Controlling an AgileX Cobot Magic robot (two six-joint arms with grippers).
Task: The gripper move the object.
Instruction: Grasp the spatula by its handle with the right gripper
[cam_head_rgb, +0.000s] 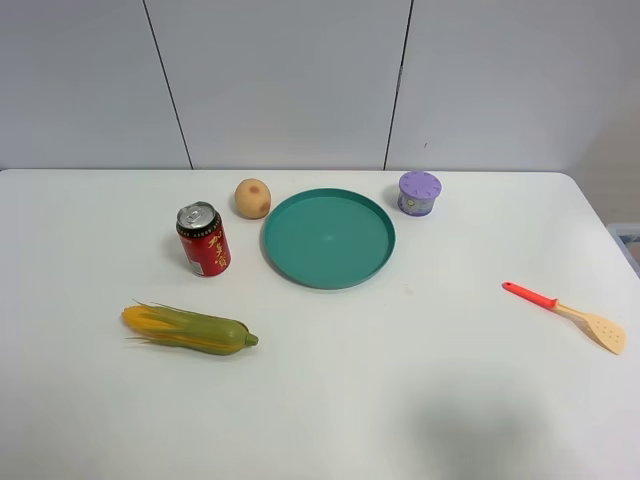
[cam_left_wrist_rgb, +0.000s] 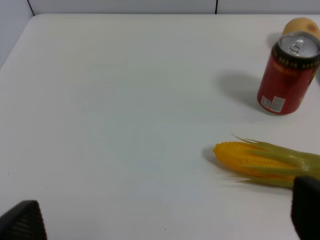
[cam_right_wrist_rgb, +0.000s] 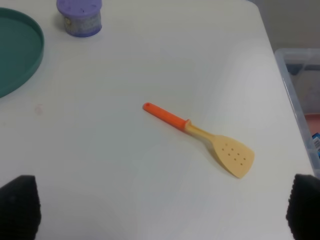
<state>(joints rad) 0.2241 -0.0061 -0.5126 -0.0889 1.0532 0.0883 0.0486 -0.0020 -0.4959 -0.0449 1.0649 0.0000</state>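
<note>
The toy spatula (cam_head_rgb: 566, 315) lies flat on the white table at the right, its orange-red handle toward the plate and its tan perforated blade toward the table's right edge. It also shows in the right wrist view (cam_right_wrist_rgb: 200, 138), ahead of my right gripper (cam_right_wrist_rgb: 161, 207), which is open and empty with both black fingertips (cam_right_wrist_rgb: 17, 206) spread wide. My left gripper (cam_left_wrist_rgb: 162, 220) is open and empty, its fingertips (cam_left_wrist_rgb: 306, 209) well above the table. Neither gripper shows in the exterior high view.
A teal plate (cam_head_rgb: 290, 255) sits mid-table, with a red can (cam_head_rgb: 203, 239), a brown round fruit (cam_head_rgb: 252, 198) and a purple tub (cam_head_rgb: 419, 192) around it. The corn cob (cam_head_rgb: 188, 330) lies front left. A clear bin (cam_right_wrist_rgb: 300, 90) stands off the table's right edge.
</note>
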